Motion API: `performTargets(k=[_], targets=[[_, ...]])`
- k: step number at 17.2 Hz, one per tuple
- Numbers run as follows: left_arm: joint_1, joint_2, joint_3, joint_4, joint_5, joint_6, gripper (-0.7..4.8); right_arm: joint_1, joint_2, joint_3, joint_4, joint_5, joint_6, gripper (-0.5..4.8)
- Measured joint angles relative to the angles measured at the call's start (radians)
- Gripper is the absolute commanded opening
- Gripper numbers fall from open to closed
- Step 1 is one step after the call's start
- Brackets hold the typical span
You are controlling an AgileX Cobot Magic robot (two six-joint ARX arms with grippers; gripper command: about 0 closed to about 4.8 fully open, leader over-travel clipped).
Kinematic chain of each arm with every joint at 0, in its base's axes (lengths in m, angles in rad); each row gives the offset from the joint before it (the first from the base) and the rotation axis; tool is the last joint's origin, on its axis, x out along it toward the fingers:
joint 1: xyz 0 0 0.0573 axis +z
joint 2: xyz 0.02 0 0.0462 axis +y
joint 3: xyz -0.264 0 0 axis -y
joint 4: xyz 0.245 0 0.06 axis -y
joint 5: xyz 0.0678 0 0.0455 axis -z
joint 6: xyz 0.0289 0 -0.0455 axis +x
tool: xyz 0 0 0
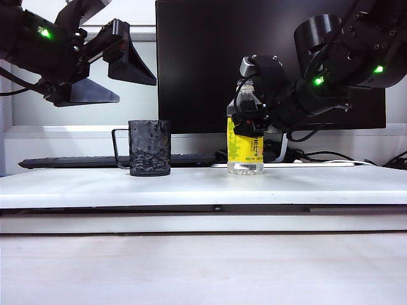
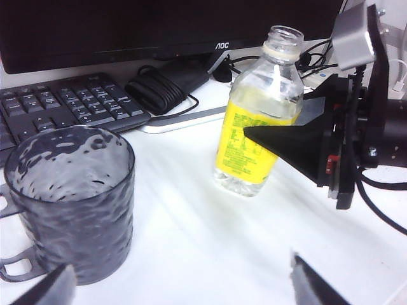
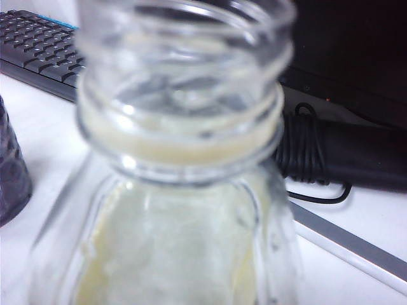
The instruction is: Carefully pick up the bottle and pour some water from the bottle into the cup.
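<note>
A small clear plastic bottle with a yellow wrap label stands upright on a white tabletop, right of centre in the exterior view, its threaded neck open with no cap. The label carries dark printed characters, too small to read in any view. Clear water is faintly visible at the base of the bottle below the label. To its left, well apart, stands a black cylindrical mug with a dimpled surface and a thin angular handle pointing away from the bottle. The right gripper sits at the bottle's upper body, its black fingers on either side of the label; whether they already press the plastic cannot be told, and the bottle still rests on the table. The right wrist view is filled by the bottle's neck and shoulders, blurred and very close. The left gripper hangs high above the table at the far left, well above the mug, its black triangular jaws spread wide and holding nothing. At the back of the table stand a black monitor bearing the letters "AOC", a black keyboard and a coiled black cable.
</note>
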Motion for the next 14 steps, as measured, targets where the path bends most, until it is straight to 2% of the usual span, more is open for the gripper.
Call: performTargets(k=[5,8,9,11,14], targets=[[0.000,0.000,0.000,0.000,-0.002,0.000,4.79,0.000,-0.097,0.000,-0.067,0.002,-0.055,1.75],[0.000,0.000,0.000,0.005,-0.002,0.000,4.79,0.002,-0.164,0.114,-0.138,0.001,-0.074,1.76],[0.000,0.000,0.000,0.010,-0.005,0.000,4.79,0.016,-0.163,0.153,-0.201,0.010,-0.130,1.76],[0.000,0.000,0.000,0.061,-0.034,0.000,4.79,0.043,-0.161,0.195,-0.303,0.008,-0.223,1.76],[0.000,-0.002,0.000,0.191,-0.047,0.007,4.79,0.056,-0.158,0.204,-0.317,0.005,-0.241,1.76]])
